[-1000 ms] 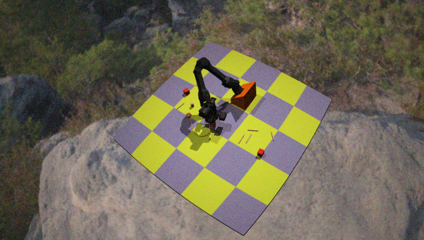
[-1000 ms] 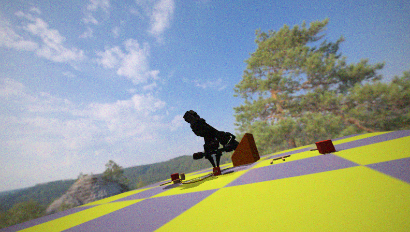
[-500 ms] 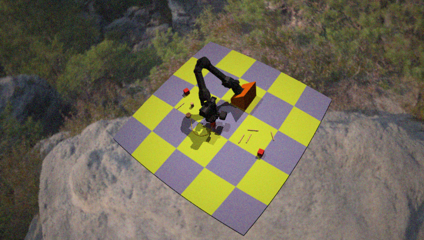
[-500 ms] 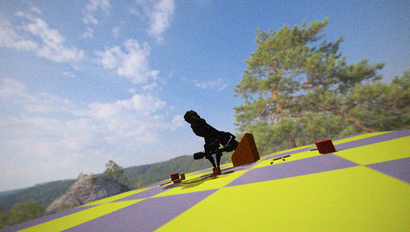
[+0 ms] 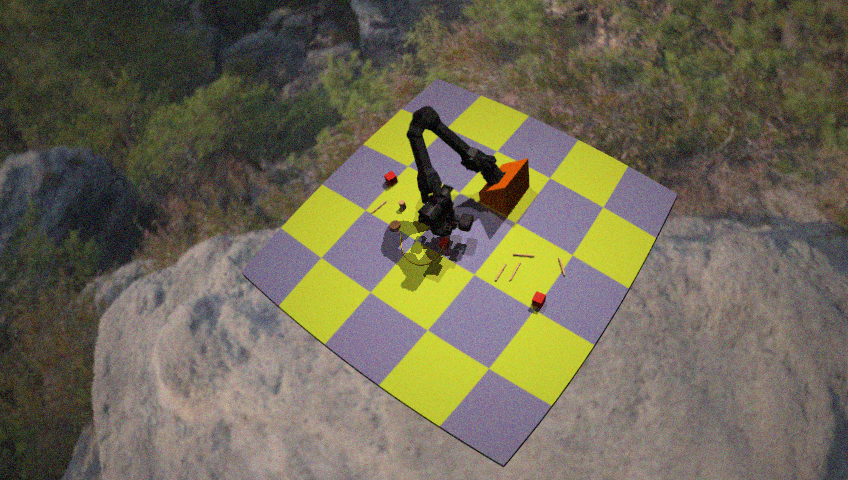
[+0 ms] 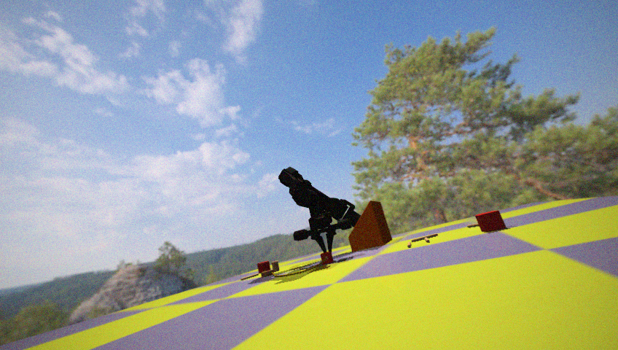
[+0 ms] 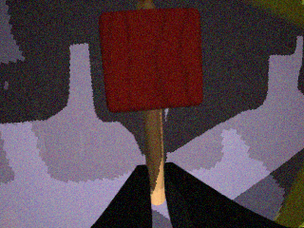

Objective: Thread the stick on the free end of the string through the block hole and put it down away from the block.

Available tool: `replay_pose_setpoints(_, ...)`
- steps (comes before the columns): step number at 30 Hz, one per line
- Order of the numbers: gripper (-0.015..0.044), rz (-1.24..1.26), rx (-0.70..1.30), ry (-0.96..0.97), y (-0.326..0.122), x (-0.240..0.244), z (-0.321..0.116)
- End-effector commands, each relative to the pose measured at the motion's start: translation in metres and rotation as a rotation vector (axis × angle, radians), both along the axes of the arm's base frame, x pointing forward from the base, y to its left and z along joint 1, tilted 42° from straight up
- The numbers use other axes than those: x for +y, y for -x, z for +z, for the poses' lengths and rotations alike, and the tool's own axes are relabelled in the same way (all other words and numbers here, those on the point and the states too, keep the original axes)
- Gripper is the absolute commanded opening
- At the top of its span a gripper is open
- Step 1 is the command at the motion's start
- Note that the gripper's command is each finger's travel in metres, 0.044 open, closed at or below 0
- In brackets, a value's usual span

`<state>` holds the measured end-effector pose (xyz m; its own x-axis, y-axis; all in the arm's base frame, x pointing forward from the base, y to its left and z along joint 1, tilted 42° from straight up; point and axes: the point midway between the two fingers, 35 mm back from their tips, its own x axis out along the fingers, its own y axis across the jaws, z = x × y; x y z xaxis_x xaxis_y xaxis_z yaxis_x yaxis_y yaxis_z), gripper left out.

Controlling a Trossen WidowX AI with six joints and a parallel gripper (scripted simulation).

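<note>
The dark red wooden block [image 5: 444,242] [image 6: 326,257] [image 7: 151,59] sits on the checkered table. The stick [image 7: 154,138] runs through it: a long part shows on the near side in the wrist view, a short piece at the far side. My gripper [image 6: 326,251] [image 7: 155,173] is shut on the stick close to its bare near end, beside the block and apart from it. The round button [image 5: 394,226] [image 6: 266,273] lies to the left in the top and exterior views. The string [image 5: 419,264] curves from it towards the block; where it joins the stick is hidden.
An orange wedge [image 5: 517,184] [image 6: 368,227] stands by the arm's base. One red cube [image 5: 390,177] and a small cylinder [image 5: 402,205] stand beyond the button, near a loose stick [image 5: 378,207]. Several loose sticks [image 5: 523,255] and another red cube [image 5: 538,299] lie to the right.
</note>
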<state>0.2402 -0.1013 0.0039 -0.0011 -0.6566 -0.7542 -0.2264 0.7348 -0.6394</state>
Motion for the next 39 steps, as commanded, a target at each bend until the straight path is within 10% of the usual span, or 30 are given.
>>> replay_pose_setpoints(1, 0.0000, 0.004, 0.007, 0.001, 0.006, -0.001, 0.000)
replay_pose_setpoints(39, 0.0000, -0.022, -0.011, 0.002, 0.044, -0.006, 0.008)
